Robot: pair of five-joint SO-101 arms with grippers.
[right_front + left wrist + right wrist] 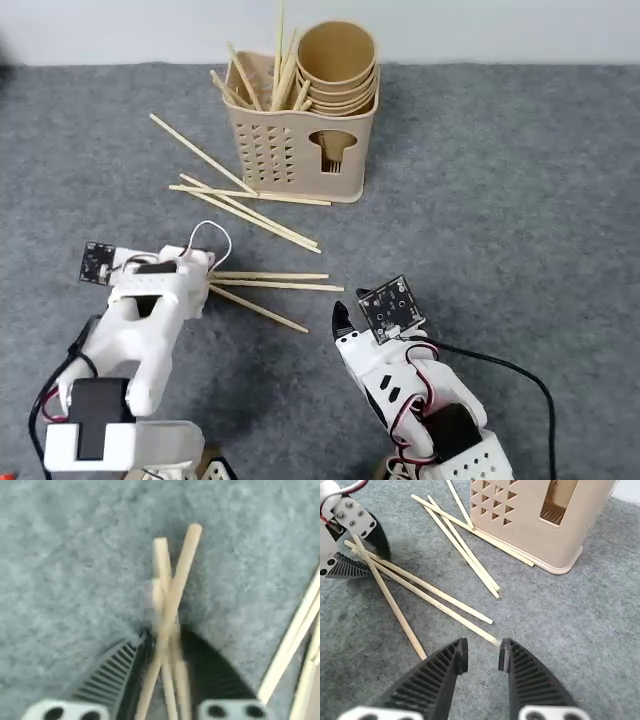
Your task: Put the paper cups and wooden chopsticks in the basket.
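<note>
A beige basket (290, 150) stands at the back with stacked paper cups (338, 60) and several chopsticks (270, 70) upright inside. Three chopsticks (270, 284) fan out on the carpet from my left gripper (207, 283), which is closing around their near ends (172, 595). In the right wrist view that gripper's fingers are still apart around the sticks (420, 587). My right gripper (483, 655) hovers slightly open and holds nothing, just short of the far tip of one of those sticks (492, 640). In the high view it (340, 322) sits right of the fan.
Several more loose chopsticks (250, 210) lie crossed in front of the basket (520, 520), some touching its base. Grey carpet (520, 200) covers the table, with open room to the right. A white wall edge runs along the back.
</note>
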